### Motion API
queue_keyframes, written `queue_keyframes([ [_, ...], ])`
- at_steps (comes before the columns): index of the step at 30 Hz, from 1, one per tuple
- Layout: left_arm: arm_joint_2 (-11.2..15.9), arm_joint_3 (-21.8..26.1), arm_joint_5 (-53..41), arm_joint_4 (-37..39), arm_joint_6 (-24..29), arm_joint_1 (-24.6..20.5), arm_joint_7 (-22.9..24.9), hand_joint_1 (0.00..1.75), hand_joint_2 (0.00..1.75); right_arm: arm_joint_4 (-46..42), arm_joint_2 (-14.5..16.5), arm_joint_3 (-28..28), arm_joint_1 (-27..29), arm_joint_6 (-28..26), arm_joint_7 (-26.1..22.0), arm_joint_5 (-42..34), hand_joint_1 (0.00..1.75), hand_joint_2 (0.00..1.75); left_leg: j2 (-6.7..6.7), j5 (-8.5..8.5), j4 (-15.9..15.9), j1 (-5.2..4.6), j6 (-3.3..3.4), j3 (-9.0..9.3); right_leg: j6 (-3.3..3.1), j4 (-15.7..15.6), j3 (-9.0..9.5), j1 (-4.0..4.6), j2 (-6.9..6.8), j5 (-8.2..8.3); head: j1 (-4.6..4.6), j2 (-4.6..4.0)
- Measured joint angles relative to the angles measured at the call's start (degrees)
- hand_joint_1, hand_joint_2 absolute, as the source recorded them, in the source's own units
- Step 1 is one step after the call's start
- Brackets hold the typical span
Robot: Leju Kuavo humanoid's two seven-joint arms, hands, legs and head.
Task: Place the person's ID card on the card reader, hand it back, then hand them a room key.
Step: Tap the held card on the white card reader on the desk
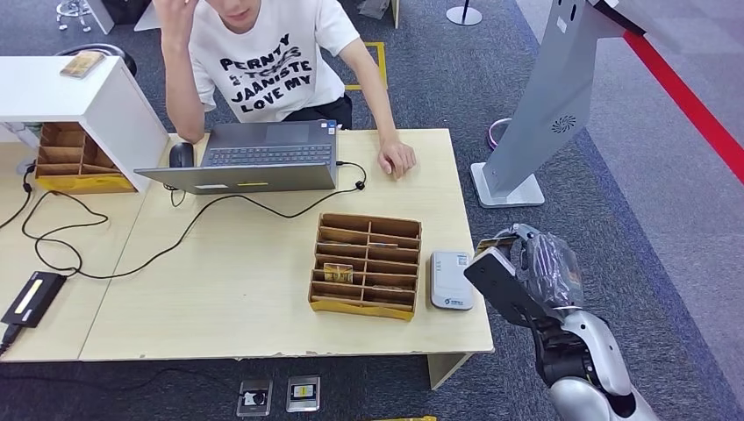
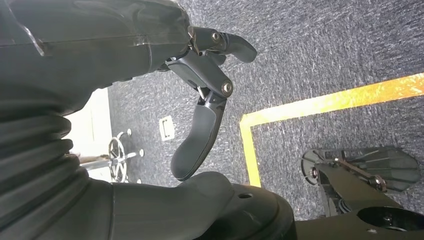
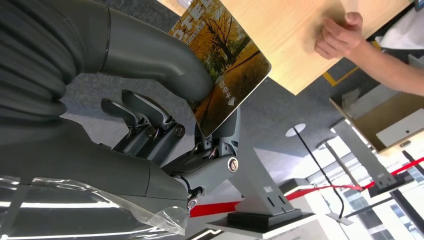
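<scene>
My right hand hovers just off the table's right edge and pinches a card with an autumn-tree picture between thumb and finger. A sliver of that card shows above the hand in the head view. The white card reader lies on the table just left of the hand. Beside it stands a brown cardboard organiser holding cards in slots. The person sits behind a laptop, one hand resting on the table. My left hand hangs above the carpet, fingers apart, holding nothing.
An open laptop with a mouse and a trailing black cable covers the table's far side. A second organiser sits under a white shelf at left. A grey kiosk stand rises to the right of the table.
</scene>
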Motion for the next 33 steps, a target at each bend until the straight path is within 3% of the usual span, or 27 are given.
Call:
queue_keyframes([
  [15, 0.02, -0.02, -0.46, 0.0, 0.04, -0.14, 0.31, 0.0, 1.75, 13.05, 1.56, 3.84, -7.7, 0.73, -4.61, -6.68, 1.75, 1.75, -0.09, 0.02, 0.0, 0.0, 0.02, -0.05, 0.0, 0.01, 0.0, 0.0, -0.06, 0.0, 0.0, 0.0],
  [22, 0.03, -0.02, -0.43, 0.0, 0.49, -0.17, 0.71, 0.0, 1.75, 20.08, 2.24, 6.1, -10.49, 0.39, -5.1, -7.78, 1.75, 1.75, -0.09, 0.02, 0.0, 0.0, 0.02, -0.06, 0.0, 0.01, -0.01, 0.0, -0.07, 0.0, 0.0, 0.0],
  [30, 0.04, -0.02, -0.34, 0.0, 0.52, -0.18, 0.73, 0.0, 1.75, 22.44, 2.52, 7.03, -11.48, 0.38, -5.22, -7.99, 1.75, 1.75, -0.09, 0.02, 0.0, 0.0, 0.02, -0.06, 0.0, 0.01, -0.01, 0.0, -0.06, 0.0, 0.01, 0.0],
  [33, 0.04, -0.02, -0.08, 0.0, 0.56, -0.17, 0.73, 0.0, 1.75, 27.66, 3.04, 8.84, -13.38, -0.81, -5.69, -9.52, 1.75, 1.75, -0.09, 0.02, 0.0, 0.0, 0.02, -0.05, 0.0, 0.01, -0.01, 0.0, -0.07, 0.0, 0.01, 0.0],
])
